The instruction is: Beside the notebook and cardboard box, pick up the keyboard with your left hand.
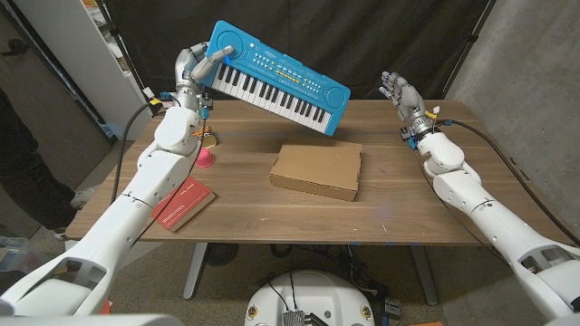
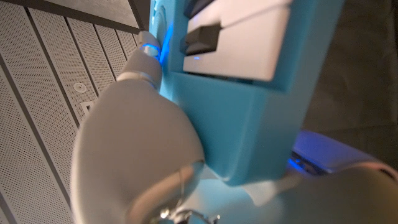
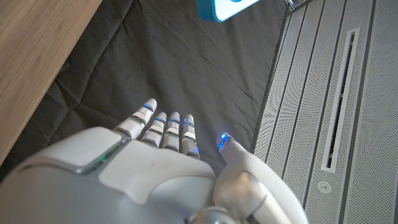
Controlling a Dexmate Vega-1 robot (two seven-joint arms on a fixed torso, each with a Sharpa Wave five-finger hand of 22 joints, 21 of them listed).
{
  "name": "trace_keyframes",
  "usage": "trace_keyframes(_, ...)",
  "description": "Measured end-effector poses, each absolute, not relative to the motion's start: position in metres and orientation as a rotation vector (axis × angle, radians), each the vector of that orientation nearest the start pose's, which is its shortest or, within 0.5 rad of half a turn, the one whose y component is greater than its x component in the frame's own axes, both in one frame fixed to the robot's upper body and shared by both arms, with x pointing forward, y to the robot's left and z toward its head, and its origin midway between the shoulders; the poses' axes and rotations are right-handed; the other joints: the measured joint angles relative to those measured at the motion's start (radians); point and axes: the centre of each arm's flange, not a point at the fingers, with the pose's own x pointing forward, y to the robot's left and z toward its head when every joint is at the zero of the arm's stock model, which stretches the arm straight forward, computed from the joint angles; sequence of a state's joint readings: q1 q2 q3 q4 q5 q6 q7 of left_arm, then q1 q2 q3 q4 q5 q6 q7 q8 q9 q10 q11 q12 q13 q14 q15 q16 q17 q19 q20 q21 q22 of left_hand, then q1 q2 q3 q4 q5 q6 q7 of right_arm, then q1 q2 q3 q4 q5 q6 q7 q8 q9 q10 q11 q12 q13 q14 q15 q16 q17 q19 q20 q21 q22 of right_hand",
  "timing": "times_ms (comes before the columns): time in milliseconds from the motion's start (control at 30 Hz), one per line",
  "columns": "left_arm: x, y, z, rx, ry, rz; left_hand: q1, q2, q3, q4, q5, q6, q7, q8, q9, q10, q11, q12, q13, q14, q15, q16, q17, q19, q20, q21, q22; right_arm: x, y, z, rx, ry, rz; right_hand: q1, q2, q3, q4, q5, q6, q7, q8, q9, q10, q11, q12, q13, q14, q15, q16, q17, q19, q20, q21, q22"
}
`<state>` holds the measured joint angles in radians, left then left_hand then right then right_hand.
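1. Left hand grips the keyboard by one end; the far end sags toward the table.
2. Box and notebook lie below it.
3. Right hand idles, fingers spread, empty.

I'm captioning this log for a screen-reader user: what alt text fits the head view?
The robot's left hand holds a blue keyboard tilted above a wooden table; a cardboard box and red notebook lie below, and the right hand hangs open.
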<state>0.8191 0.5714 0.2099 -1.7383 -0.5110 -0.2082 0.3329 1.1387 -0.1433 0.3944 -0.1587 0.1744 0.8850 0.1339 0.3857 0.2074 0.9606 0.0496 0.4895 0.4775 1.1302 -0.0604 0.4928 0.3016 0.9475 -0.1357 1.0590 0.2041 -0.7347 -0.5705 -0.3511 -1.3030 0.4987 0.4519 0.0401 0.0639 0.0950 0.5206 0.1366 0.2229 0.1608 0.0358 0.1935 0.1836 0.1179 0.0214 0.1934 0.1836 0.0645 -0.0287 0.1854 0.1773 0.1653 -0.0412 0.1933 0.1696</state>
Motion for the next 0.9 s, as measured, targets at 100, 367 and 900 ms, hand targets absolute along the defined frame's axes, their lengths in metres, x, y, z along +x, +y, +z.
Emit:
trace_keyframes(100, 0.544, 0.307, 0.153, -0.043, -1.008, 0.051, 0.0, 0.0, 0.001, -0.001, 0.0, 0.0, 0.0, -0.004, 0.0, 0.0, 0.0, -0.002, 0.002, 0.0, 0.0, -0.001, 0.0, 0.0, 0.0, 0.0, 0.0, 0.625, -0.311, 0.069, -0.169, -0.875, 0.179, 0.0, 0.0, 0.0, 0.0, 0.0, 0.0, 0.0, 0.0, 0.0, 0.0, 0.0, 0.0, 0.0, 0.0, 0.0, 0.0, 0.0, 0.0, 0.0, 0.0, 0.0)
trace_keyframes(367, 0.538, 0.305, 0.16, -0.026, -1.044, 0.053, 0.0, 0.0, 0.001, -0.001, 0.0, 0.009, -0.001, -0.008, -0.001, 0.002, -0.002, -0.004, 0.003, 0.0, 0.0, -0.004, 0.001, -0.007, 0.004, 0.009, 0.0, 0.624, -0.312, 0.071, -0.173, -0.88, 0.171, 0.003, -0.003, 0.0, 0.0, 0.0, 0.0, 0.0, 0.0, 0.0, 0.0, 0.0, 0.0, 0.0, 0.004, -0.004, 0.0, 0.0, 0.0, 0.0, 0.0, 0.0)
trace_keyframes(900, 0.531, 0.301, 0.171, 0.005, -1.106, 0.039, 0.0, 0.0, 0.001, -0.001, -0.003, 0.009, -0.002, -0.005, -0.001, 0.004, -0.004, -0.01, 0.003, 0.0, 0.0, -0.008, 0.007, -0.028, 0.007, 0.021, -0.004, 0.62, -0.313, 0.074, -0.189, -0.881, 0.154, 0.016, 0.005, 0.008, -0.008, 0.0, 0.007, 0.0, 0.0, 0.0, 0.014, 0.007, 0.0, 0.0, 0.011, 0.0, 0.0, -0.005, 0.011, 0.0, 0.0, -0.002)
